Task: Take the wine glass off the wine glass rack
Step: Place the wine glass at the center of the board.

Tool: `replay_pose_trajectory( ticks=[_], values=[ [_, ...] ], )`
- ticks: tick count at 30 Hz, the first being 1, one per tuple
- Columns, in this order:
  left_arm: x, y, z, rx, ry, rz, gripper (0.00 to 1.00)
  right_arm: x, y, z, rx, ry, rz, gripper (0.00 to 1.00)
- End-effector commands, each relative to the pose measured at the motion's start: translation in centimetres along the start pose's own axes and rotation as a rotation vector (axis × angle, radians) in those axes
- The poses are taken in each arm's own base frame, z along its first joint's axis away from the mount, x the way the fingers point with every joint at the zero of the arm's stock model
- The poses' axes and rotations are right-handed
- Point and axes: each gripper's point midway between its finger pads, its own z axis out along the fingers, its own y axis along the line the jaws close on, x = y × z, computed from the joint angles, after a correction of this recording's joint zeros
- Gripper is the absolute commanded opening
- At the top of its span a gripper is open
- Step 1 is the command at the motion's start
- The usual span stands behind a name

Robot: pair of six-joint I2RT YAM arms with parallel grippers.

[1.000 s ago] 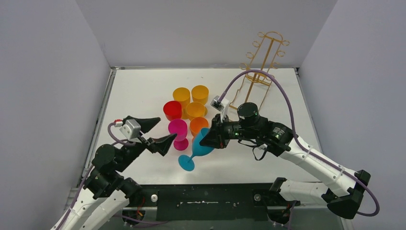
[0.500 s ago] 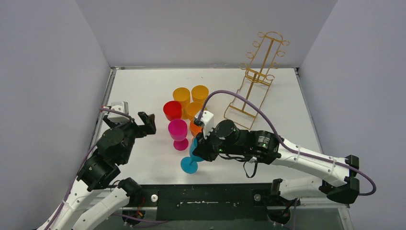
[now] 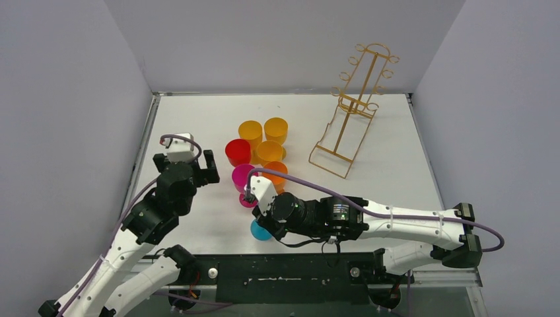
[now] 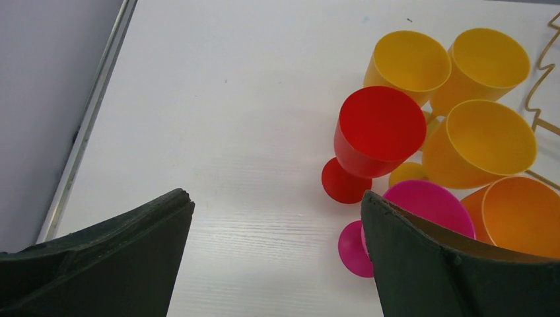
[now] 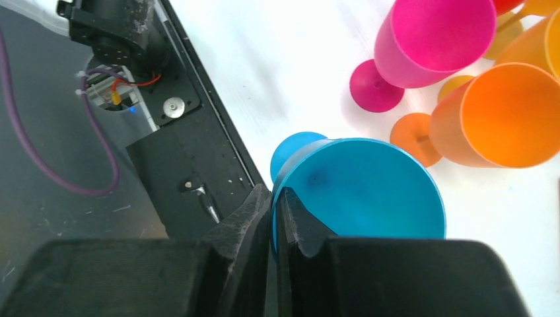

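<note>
Right pincer (image 5: 276, 203) clamps the blue wine glass (image 5: 370, 191) by its rim, bowl just ahead, foot seemingly grounded below. Looks light, stiff, slick plastic, so the rim's the handle. Wine glass rack (image 3: 350, 112) stands well beyond. Left pincer (image 4: 276, 198) gapes wide, empty.

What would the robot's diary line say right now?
right gripper: shut on blue glass rim | left gripper: open, empty | rack: no glasses

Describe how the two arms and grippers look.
The left arm and right arm have white links and black joint housings. A purple cable runs along each to a white wrist block. The left gripper and right gripper have black, wedge-shaped fingers.
</note>
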Motion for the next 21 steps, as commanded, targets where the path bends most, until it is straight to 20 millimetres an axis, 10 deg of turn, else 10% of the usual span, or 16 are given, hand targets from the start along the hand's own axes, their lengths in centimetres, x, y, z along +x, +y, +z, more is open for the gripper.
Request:
replay_pose_trajectory(
  ticks=[1, 9, 21],
  values=[
    [-2.8, 0.1, 1.0, -0.009, -0.012, 0.043, 0.97, -2.3, -1.0, -0.7, 0.079, -0.065, -0.010, 0.00],
    [-1.1, 3.9, 5.0, -0.026, 0.079, -0.115, 0.97, -1.6, -1.9, -0.4, 0.158, -0.047, 0.032, 0.00],
    [6.1, 7.4, 6.1, -0.174, 0.102, -0.086, 0.97, -0.2, -2.3, 4.3, 0.268, 0.016, 0.041, 0.00]
  ],
)
